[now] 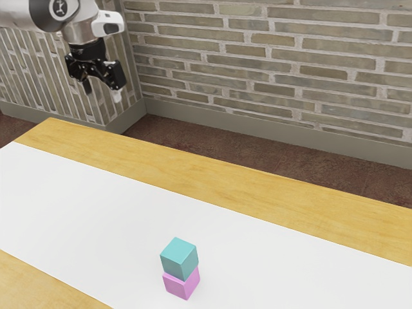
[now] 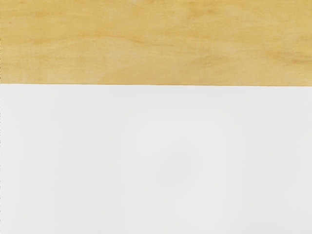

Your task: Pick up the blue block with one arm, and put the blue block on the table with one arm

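Observation:
My gripper [image 1: 103, 93] hangs high up in the exterior view's upper left, with its two fingers apart and nothing between them. Far from it, toward the exterior view's lower middle, the blue block [image 1: 179, 258], teal in tone, rests on top of a pink block [image 1: 181, 284]. The blue block sits slightly turned relative to the one beneath. The pink block stands on the white strip of the table [image 1: 225, 170]. Under my hand, the wrist view has bare wooden table [image 2: 156, 41].
A wide white strip [image 1: 90, 199] runs along the wooden table, and its straight border with the wood crosses the wrist view, the white strip [image 2: 156, 161] on one side. A brick wall [image 1: 277, 64] rises beyond the table's far edge.

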Controlling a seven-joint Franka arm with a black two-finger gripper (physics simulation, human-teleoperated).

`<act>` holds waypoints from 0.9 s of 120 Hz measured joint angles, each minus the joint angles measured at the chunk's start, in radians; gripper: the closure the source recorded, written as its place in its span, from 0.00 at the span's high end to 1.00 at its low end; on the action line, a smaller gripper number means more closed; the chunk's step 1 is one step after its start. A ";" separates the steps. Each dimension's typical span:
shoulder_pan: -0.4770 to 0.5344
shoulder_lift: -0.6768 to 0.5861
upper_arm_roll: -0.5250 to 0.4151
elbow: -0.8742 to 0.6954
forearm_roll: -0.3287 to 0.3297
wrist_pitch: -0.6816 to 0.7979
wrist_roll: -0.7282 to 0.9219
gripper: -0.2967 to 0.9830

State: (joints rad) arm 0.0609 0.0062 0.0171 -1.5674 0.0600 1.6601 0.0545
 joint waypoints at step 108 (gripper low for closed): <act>-0.227 -0.096 -0.100 -0.569 -0.165 0.380 -0.077 0.77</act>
State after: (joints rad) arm -0.1661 -0.0897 -0.0831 -2.1359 -0.1046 2.0401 -0.0226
